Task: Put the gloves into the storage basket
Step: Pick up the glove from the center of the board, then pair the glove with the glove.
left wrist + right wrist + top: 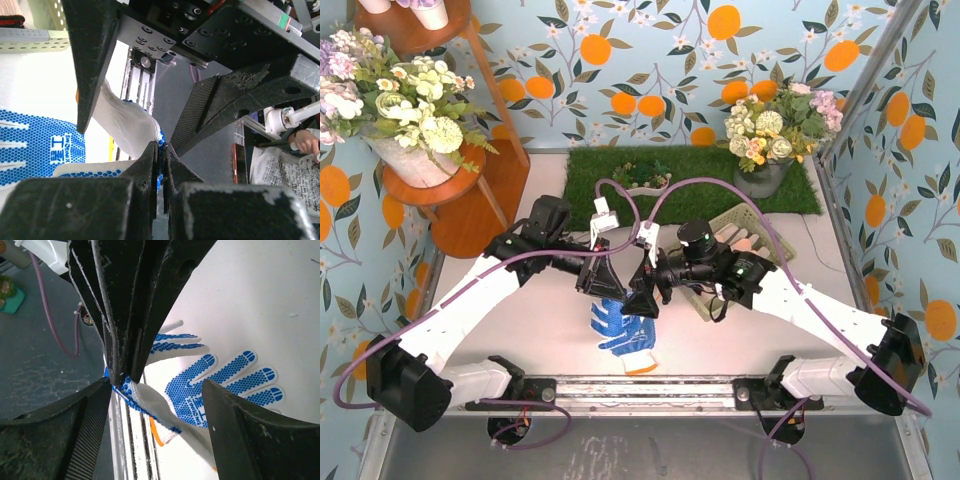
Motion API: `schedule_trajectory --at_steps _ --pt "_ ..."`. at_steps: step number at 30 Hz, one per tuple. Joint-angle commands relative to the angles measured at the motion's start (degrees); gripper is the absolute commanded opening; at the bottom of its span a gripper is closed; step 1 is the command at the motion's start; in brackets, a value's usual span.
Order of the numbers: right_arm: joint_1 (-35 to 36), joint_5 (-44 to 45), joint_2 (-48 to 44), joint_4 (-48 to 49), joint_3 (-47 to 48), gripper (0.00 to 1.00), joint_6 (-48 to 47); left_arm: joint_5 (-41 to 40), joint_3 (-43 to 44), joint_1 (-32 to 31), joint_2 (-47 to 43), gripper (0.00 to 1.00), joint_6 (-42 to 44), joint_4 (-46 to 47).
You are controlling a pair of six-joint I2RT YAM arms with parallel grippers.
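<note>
Left wrist view: pinches a fold of the blue-and-white glove (35, 150) with left gripper (162, 150) fully closed; straddles it with right gripper (156, 385) spread wide, empty, probably for handover toward storage basket (757, 213), centre right from above.

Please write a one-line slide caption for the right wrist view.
The left gripper pinches a blue-dotted glove, seen between the jaws of the open right gripper.

The left end effector (162, 150) sits between the spread fingers of the right end effector (156, 390), over the blue-and-white glove (623, 332), blocking passage there. The right arm (790, 295) overhangs the near side of the storage basket (760, 225). The surface (715, 345) to the right of the glove is free.
</note>
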Motion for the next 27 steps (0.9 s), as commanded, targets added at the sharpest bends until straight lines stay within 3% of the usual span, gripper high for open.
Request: schedule_trajectory --at_steps 1,6,11,15,19,20,22,24,27 --pt "0.37 -2.30 -2.47 3.43 -1.59 0.67 1.50 -1.86 3.47 -0.33 -2.47 0.00 2.24 -0.63" --pt "0.12 -2.04 -5.28 4.98 -6.77 0.49 4.74 -4.70 3.45 -0.33 -1.77 0.00 2.70 -0.10" --pt "0.19 -1.90 -6.05 6.68 -9.31 0.21 7.88 -7.74 2.67 -0.33 -2.04 0.00 1.56 3.43" --pt "0.26 -1.86 -5.68 10.09 -11.29 0.04 13.17 -17.66 1.98 -0.33 -2.28 0.00 1.40 4.82" --pt "0.64 3.61 -5.54 13.90 -13.89 0.00 24.80 -30.10 -2.38 -0.33 -3.58 0.02 -3.10 10.57" --pt "0.69 5.26 -5.60 14.24 -14.61 0.00 28.08 -32.16 -3.84 -0.33 -4.03 0.06 -4.41 12.97" --pt "0.63 8.13 -6.01 15.83 -16.52 0.00 34.36 -35.86 -6.17 -0.33 -4.89 0.33 -7.43 17.42" --pt "0.55 10.85 -6.81 17.70 -19.07 0.00 40.51 -38.85 -7.49 -0.33 -5.44 0.52 -10.41 21.28" --pt "0.61 14.49 -8.20 19.61 -21.38 0.00 46.90 -46.68 -7.29 -0.24 -6.01 0.71 -15.28 23.63"
